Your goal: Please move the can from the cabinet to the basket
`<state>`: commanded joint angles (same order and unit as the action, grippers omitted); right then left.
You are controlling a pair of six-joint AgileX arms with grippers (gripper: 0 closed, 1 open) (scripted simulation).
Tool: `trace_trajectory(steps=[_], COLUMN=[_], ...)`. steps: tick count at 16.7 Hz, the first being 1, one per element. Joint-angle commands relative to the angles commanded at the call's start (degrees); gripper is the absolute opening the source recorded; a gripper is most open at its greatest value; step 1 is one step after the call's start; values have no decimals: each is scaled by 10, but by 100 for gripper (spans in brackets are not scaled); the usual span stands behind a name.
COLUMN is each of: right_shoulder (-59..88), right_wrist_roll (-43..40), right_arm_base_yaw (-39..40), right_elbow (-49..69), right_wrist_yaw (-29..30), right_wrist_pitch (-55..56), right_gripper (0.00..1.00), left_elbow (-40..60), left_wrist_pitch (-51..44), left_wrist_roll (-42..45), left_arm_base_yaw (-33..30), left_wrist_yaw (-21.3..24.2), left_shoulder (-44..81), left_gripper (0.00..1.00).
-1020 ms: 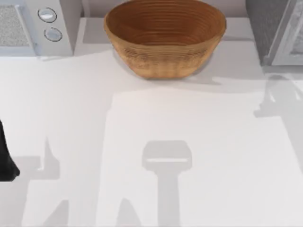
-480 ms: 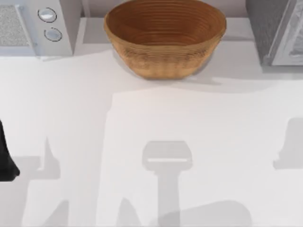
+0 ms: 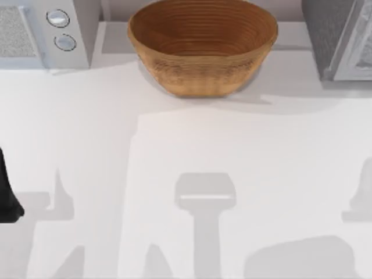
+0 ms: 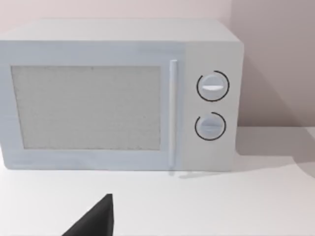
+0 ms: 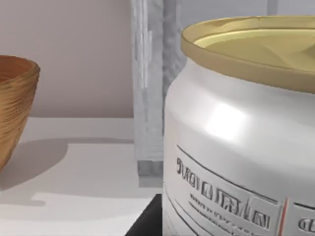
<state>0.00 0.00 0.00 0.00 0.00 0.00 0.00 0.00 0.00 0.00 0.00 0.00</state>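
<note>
The can (image 5: 231,128) looms very close in the right wrist view, silver with a gold rim and small lettering, held off the table. One dark finger (image 5: 147,222) of my right gripper lies against its lower side, so the gripper is shut on it. Behind the can stands the pale edge of the cabinet door (image 5: 146,98). The cabinet (image 3: 334,35) occupies the table's back right corner. The wicker basket (image 3: 201,46) sits at the back middle, and its rim (image 5: 15,93) also appears in the right wrist view. My left gripper (image 3: 7,200) stays parked at the left edge.
A white microwave (image 3: 43,32) with two round knobs stands at the back left, and the left wrist view faces its front (image 4: 118,98). Soft arm shadows (image 3: 299,256) lie on the white tabletop at the front right.
The right arm's shadow has slid from beside the cabinet toward the front right of the table, and a broad shadow has grown at the front edge. Basket and left arm have not moved.
</note>
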Motion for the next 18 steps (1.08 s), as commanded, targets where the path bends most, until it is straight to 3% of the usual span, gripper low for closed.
trace_trajectory(steps=[5,9,18], right_shoulder=[10,94,571], right_wrist_roll=[1,2,6], right_arm_base_yaw=[4,34,183], right_elbow=[2,80,436], right_wrist_yaw=[2,35,181], right_wrist_pitch=[2,35,154], right_gripper=[0,0,0], left_elbow=[0,0,0], left_wrist_pitch=[0,0,0], left_wrist_roll=[0,0,0], left_arm_base_yaw=[0,0,0], left_wrist_yaw=[0,0,0], left_shoulder=[0,0,0], left_gripper=[100,100,100])
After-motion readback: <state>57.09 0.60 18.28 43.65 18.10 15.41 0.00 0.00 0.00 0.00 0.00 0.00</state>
